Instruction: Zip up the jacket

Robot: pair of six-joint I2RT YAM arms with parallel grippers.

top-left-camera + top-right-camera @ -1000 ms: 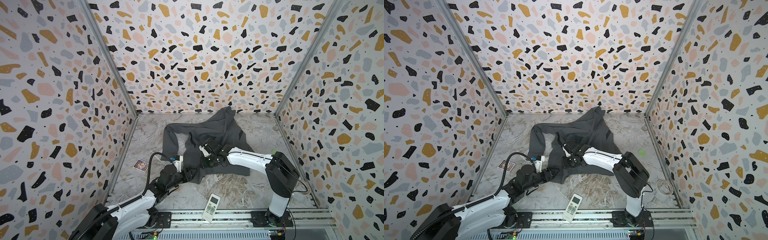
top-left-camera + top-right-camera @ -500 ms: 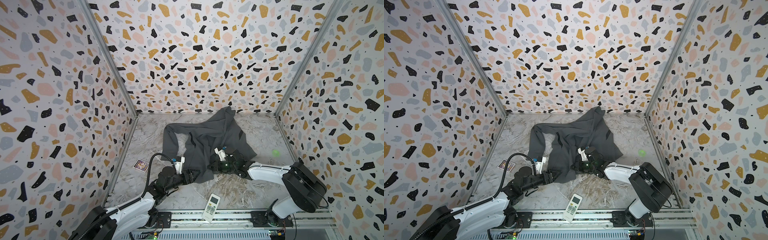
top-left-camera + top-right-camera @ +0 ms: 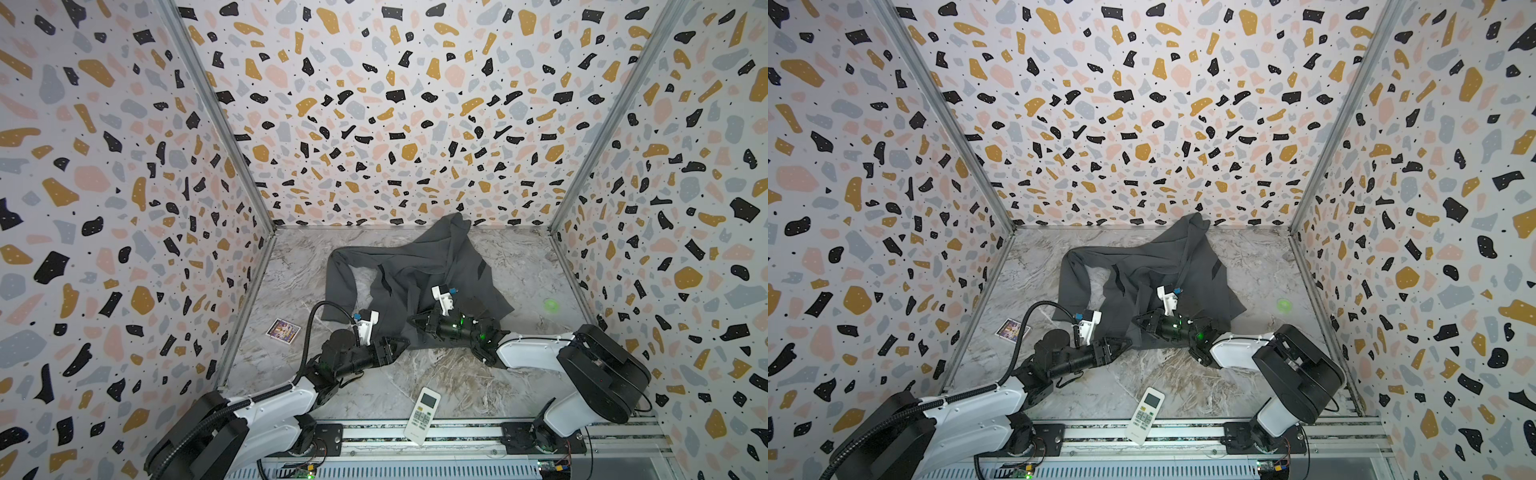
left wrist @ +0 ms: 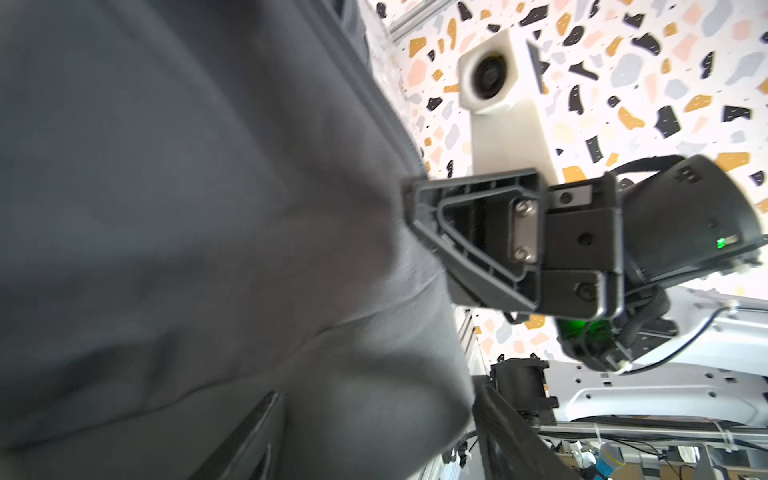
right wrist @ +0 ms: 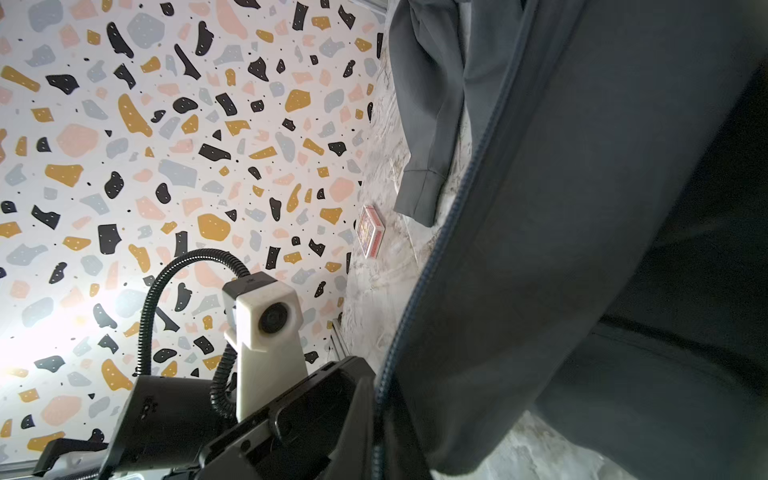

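Jacket: the large dark charcoal-grey soft fabric jacket (image 3: 436, 266) lies crumpled on the middle and far part of the table, with one end bunched up against the far wall. It shows in both top views (image 3: 1167, 266).
Sleeve: one long sleeve (image 3: 338, 282) bends off to the left and back toward the near side, and its cuff (image 5: 419, 195) lies flat on the table.
Zip: a line of blue-grey zip teeth (image 5: 457, 208) runs along the free edge of a front panel, with bare table beside it.
Shoulder strip: a short black strip (image 3: 384, 283) lies on the fabric left of middle.
Right gripper: the black right gripper (image 3: 413, 321) is raised over the jacket's near part. Its jaws are closed, pinching the fabric edge by the zip, as the left wrist view shows (image 4: 409, 199).
Left gripper: the black left gripper (image 3: 401, 343) sits just left of the right one and nearer, at the hem. Its jaws stand apart, and a fold of the jacket bulges between its fingers (image 4: 257, 436).
Table: grey-white marble-patterned tabletop (image 3: 415, 382).
Remote: a white rectangular remote control (image 3: 422, 415) lies at the near edge, in the middle, with its near end over the metal rail (image 3: 457, 434).
Box: a small colourful flat box (image 3: 283, 331) lies on the left, close to the left wall.
Walls: terrazzo-patterned panels (image 3: 374, 104) stand on the left, far and right sides.
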